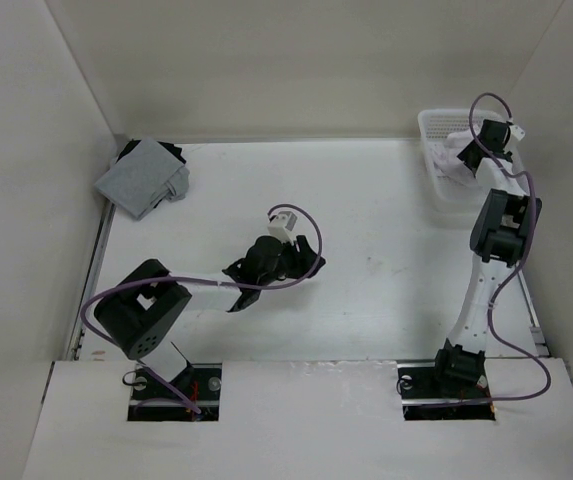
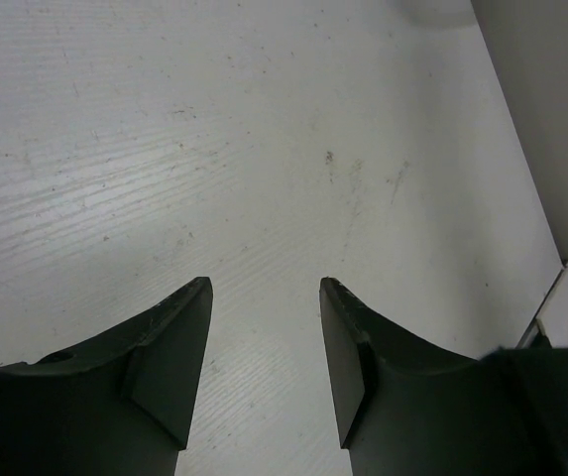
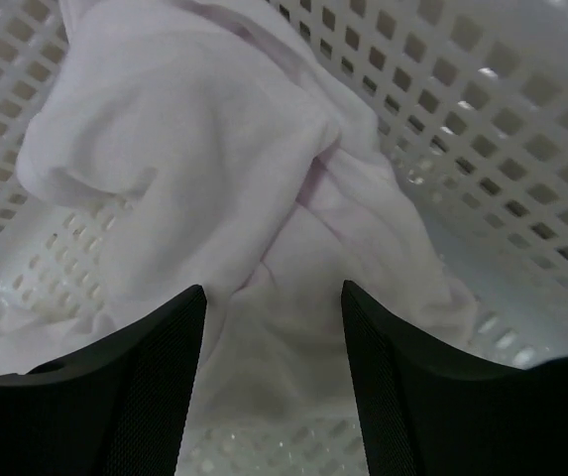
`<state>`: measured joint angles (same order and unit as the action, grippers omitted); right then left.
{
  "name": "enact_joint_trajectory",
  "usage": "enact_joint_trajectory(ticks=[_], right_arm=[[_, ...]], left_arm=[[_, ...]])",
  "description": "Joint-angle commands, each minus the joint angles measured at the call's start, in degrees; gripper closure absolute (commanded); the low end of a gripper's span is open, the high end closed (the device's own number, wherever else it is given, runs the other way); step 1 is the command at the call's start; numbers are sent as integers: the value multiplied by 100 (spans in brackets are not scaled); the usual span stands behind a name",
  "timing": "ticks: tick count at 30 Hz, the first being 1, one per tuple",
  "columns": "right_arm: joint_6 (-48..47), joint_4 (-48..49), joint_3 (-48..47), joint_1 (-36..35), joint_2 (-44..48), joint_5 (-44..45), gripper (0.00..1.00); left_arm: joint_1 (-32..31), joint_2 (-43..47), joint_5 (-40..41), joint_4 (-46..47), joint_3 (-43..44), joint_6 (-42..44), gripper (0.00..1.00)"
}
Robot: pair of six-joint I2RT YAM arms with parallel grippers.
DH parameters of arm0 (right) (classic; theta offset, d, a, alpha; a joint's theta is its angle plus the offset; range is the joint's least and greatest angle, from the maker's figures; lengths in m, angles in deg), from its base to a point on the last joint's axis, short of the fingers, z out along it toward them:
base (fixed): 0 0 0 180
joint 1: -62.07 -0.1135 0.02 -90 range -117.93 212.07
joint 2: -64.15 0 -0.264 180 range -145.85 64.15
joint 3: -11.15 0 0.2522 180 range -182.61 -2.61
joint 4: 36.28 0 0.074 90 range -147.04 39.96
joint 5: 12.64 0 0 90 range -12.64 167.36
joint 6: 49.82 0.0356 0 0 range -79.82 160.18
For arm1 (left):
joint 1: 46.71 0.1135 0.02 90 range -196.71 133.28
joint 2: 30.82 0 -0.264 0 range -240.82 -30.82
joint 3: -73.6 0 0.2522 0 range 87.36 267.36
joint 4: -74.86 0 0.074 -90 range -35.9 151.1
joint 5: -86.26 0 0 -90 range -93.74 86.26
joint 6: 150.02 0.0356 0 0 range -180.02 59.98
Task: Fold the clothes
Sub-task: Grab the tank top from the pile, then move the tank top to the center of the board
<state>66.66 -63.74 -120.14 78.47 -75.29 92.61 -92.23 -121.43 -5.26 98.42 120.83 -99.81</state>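
White tank top (image 3: pixel 214 178) lies crumpled in plastic basket (image 3: pixel 521 149).

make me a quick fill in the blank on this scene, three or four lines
The white tank top lies crumpled in the white ____.
The right gripper hangs over it with jaws ____.
The left gripper, above the table, holds ____.
The grey folded garment sits in the table's far ____ corner.
Missing: basket; open; nothing; left
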Motion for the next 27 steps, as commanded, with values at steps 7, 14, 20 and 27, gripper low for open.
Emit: enact_joint_trajectory(ticks=[7,14,20,27], right_arm=[[-55,-1618,-2712,69,-1305,-347,83],[384,1031,332,43,1037,-723,100],[621,1905,1715,-317,3676,-1032,100],[560,1748,2068,-1476,5636,-1375,99]], left_arm=[[346,-89,-481,812,-157,-415,54],[452,-168,-481,829,-140,-433,54],[504,-115,-481,829,-104,-477,55],[855,745,-419,514,-324,-652,55]])
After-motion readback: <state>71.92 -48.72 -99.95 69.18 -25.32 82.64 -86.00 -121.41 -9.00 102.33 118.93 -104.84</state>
